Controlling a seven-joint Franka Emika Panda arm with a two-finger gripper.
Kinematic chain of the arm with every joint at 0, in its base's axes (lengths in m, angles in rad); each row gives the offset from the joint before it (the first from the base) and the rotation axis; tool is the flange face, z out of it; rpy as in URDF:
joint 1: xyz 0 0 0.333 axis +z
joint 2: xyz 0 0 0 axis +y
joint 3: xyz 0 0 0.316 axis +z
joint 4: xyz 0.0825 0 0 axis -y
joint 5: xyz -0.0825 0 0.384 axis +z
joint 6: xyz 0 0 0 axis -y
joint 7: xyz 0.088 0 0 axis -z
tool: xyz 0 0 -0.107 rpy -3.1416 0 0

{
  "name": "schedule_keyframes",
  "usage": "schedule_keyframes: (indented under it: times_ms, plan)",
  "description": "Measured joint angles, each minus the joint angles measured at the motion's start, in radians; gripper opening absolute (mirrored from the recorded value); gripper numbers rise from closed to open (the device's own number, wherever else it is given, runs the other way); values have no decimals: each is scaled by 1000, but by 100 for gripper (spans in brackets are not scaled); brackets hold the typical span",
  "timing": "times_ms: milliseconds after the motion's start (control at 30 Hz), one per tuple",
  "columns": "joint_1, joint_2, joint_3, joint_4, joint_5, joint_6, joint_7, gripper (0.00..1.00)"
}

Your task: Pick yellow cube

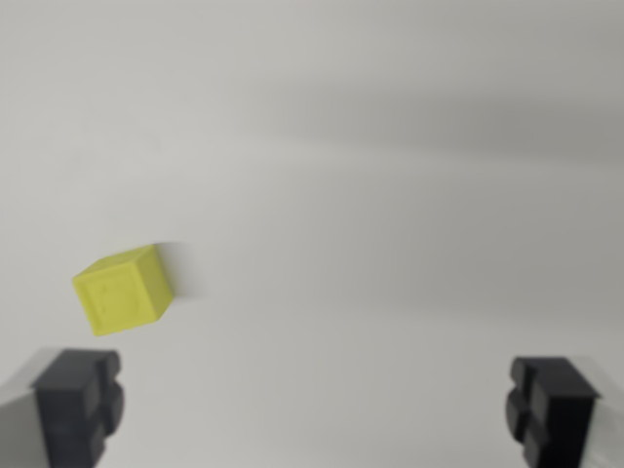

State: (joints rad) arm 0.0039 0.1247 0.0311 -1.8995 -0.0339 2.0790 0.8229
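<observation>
A small yellow cube (124, 290) lies on a plain white surface, toward the wrist view's left and slightly rotated. My gripper (314, 405) is open, its two black fingertips wide apart at the bottom corners of the picture. The left fingertip (78, 405) sits just below the cube, and the right fingertip (551, 408) is far off to the right. The cube is above the line between the fingertips, near the left one. Nothing is between the fingers.
The white surface (390, 195) fills the whole view, with faint grey shadow bands across the upper part. No other objects show.
</observation>
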Motion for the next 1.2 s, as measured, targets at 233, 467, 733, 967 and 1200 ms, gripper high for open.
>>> schedule_keyframes:
  times_ms: [233, 467, 733, 967, 1200]
  plan:
    - [2, -2, 0, -7, 0, 3, -4, 100]
    - [17, -4, 1, -50, 0, 41, -3, 100]
    - [36, -2, 1, -99, 0, 88, 0, 100]
    - [52, 3, 1, -139, 1, 130, 3, 100]
    - [69, 12, 1, -175, 1, 171, 6, 100]
